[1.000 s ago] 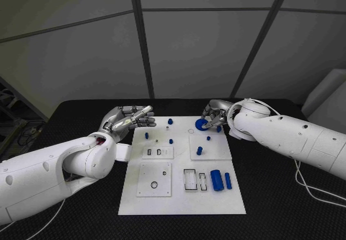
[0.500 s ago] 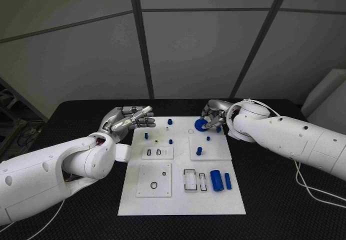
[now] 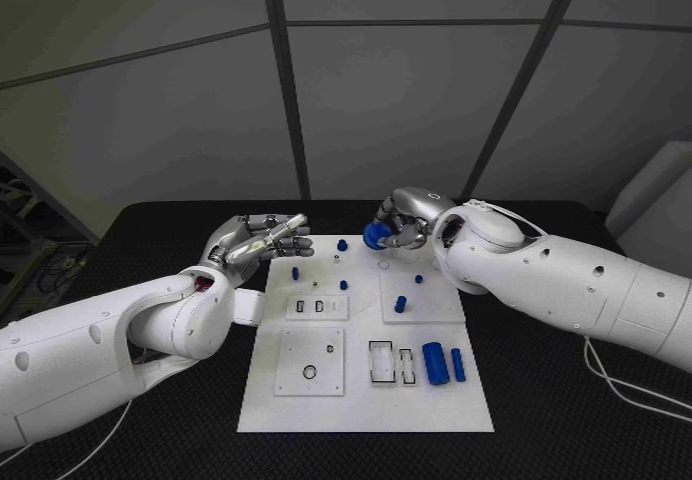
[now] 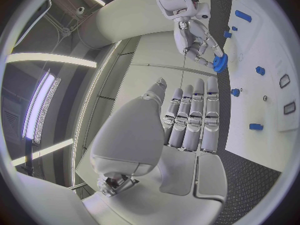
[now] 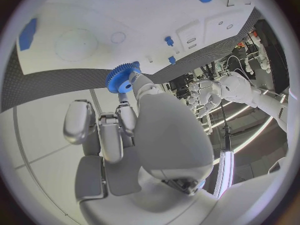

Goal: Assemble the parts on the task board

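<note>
The white task board (image 3: 368, 400) lies in the middle of the black table. My right hand (image 3: 404, 220) hovers over the board's far edge and pinches a blue gear (image 3: 378, 236) in its fingertips. The right wrist view shows that gear (image 5: 122, 78) held above the board (image 5: 75, 20). My left hand (image 3: 267, 238) hangs over the board's far left corner with its fingers straight and nothing in them. From the left wrist view, this hand (image 4: 187, 120) faces the right hand (image 4: 197, 37) and the gear (image 4: 219, 62). Small blue pegs (image 3: 342, 243) stand on the board.
Two blue cylinders (image 3: 433, 362) lie side by side at the board's right, beside rectangular slots (image 3: 381, 360). More pegs (image 3: 400, 300) stand on the right sub-plate. A ring slot (image 3: 309, 372) sits in the near left plate. A white cable (image 3: 620, 385) lies at the table's right.
My right hand has lifted the blue gear and carried it left, from the board's far right to above the middle of its far edge. The left hand has stayed put.
</note>
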### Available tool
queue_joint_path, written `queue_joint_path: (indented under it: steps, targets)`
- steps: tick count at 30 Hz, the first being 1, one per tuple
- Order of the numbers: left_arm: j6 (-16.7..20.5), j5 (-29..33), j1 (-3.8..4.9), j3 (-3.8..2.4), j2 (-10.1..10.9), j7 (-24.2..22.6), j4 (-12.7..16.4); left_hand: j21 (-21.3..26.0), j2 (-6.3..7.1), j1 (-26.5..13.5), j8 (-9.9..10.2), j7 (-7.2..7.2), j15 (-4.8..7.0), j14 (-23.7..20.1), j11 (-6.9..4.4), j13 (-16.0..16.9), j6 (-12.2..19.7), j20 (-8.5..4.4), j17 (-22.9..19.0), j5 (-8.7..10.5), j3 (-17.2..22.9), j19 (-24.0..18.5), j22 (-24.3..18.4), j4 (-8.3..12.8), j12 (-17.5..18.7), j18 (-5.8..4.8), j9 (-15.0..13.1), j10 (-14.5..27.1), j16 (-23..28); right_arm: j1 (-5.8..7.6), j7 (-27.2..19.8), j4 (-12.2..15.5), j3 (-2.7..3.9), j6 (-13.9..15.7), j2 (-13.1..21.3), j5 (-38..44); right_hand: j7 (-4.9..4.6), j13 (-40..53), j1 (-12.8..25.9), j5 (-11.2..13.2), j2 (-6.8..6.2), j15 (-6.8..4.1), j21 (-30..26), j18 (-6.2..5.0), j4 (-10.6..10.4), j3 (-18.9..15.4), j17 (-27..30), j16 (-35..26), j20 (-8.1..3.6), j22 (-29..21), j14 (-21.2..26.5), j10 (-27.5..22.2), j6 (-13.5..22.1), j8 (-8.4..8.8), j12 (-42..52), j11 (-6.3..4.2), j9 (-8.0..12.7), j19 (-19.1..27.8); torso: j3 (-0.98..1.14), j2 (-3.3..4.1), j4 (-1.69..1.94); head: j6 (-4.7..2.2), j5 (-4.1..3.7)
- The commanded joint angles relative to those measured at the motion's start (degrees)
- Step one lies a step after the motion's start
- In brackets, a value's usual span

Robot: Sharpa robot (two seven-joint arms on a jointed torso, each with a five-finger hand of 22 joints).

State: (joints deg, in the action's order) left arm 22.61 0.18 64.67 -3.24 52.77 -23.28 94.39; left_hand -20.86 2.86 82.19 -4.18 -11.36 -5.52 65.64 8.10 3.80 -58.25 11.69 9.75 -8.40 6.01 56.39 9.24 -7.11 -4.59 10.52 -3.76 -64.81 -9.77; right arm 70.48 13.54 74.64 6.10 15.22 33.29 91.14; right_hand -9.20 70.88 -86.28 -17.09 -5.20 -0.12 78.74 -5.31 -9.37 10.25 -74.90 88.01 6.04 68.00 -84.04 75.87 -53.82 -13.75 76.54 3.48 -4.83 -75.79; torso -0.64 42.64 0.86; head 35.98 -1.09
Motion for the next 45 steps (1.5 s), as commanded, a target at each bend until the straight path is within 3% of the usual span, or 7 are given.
queue_joint_path:
  steps: [1,7,21,33,39,45]
  targets:
    - [-0.76,-0.48,0.09,-0.05,-0.14,0.07,-0.01,-0.23,-0.16,-0.09,0.37,-0.35,-0.14,-0.27,0.30,-0.01,0.06,-0.09,0.06,0.20,0.22,0.33,-0.06,0.14,0.22,-0.16,0.07,-0.04,0.14,0.12,-0.29,0.03,-0.42,3.69,-1.59,5.18,0.70,0.11,0.36,-0.27,-0.02,-0.28,0.40,0.83,-0.02,0.43,-10.61,0.36,-0.09,0.18,-5.00,0.44,-1.21,-0.02,0.22,0.13,0.00,-0.48,-0.01,0.02,0.03,-0.01,0.11]
    - [-0.74,-0.51,0.09,-0.05,-0.29,0.06,-0.01,-0.23,-0.16,-0.09,0.37,-0.35,-0.14,-0.27,0.30,-0.01,0.06,-0.09,0.06,0.20,0.22,0.33,-0.06,0.14,0.22,-0.16,0.07,-0.04,0.14,0.13,-0.23,-1.60,-1.86,2.77,-4.90,5.73,0.72,0.01,0.39,-0.20,-0.14,-0.31,0.43,0.84,0.04,0.62,-10.60,0.36,-0.11,0.22,-5.00,0.35,-1.29,0.06,0.13,0.11,0.04,-0.51,-0.10,0.07,0.16,0.00,0.24]
    - [-0.66,-0.63,0.11,-0.06,-0.31,-0.05,-0.25,-0.21,-0.26,-0.11,0.38,-0.36,-0.15,-0.30,0.31,0.00,0.08,-0.08,0.10,0.19,0.27,0.34,-0.07,0.17,0.27,-0.16,0.07,-0.03,0.24,0.06,-0.79,-4.52,-4.28,0.40,-9.33,5.70,0.65,-0.16,0.62,-0.04,-0.32,-0.30,0.44,0.85,0.03,0.93,-10.65,0.38,-0.14,0.24,-5.01,0.18,-1.23,0.34,-0.04,0.15,0.15,-0.51,0.00,0.06,-0.02,0.28,0.74]
    - [-0.64,-0.68,0.11,-0.06,-0.36,-0.05,-0.28,-0.20,-0.27,-0.12,0.38,-0.36,-0.16,-0.31,0.31,0.00,0.07,-0.07,0.11,0.19,0.28,0.33,-0.08,0.18,0.27,-0.16,0.06,-0.04,0.27,-0.04,-0.80,-6.61,-4.63,-0.32,-11.03,5.62,0.58,-0.30,0.89,0.14,-0.48,-0.27,0.44,0.85,0.00,1.21,-10.59,0.36,-0.14,0.23,-4.99,0.03,-1.11,0.64,-0.20,0.21,0.27,-0.49,0.03,0.05,-0.05,0.33,0.99]
    - [-0.64,-0.70,0.11,-0.07,-0.36,-0.05,-0.28,-0.18,-0.28,-0.12,0.38,-0.36,-0.17,-0.35,0.31,0.01,0.07,-0.06,0.12,0.20,0.29,0.32,-0.09,0.20,0.29,-0.16,0.06,-0.05,0.33,-0.04,-0.99,-7.65,-4.65,-0.78,-11.80,5.62,0.22,-0.86,1.45,0.26,-0.95,-0.06,0.40,0.85,0.01,1.80,-10.59,0.36,-0.02,0.18,-4.99,-0.56,-0.26,1.64,-0.75,0.49,0.64,-0.41,0.03,0.06,-0.07,0.33,0.95]
    - [-0.63,-0.71,0.11,-0.07,-0.32,-0.02,-0.27,-0.18,-0.28,-0.12,0.38,-0.36,-0.17,-0.35,0.31,0.01,0.07,-0.06,0.12,0.20,0.29,0.32,-0.09,0.20,0.29,-0.16,0.06,-0.05,0.33,-0.05,-1.10,-8.54,-4.65,-2.34,-12.38,5.47,-0.67,-2.48,2.34,1.62,-1.90,0.70,0.25,0.81,0.30,2.37,-10.83,0.45,0.62,-0.02,-5.02,-2.17,4.05,5.06,-2.14,1.35,1.19,-0.16,0.01,0.06,-0.03,0.41,0.91]
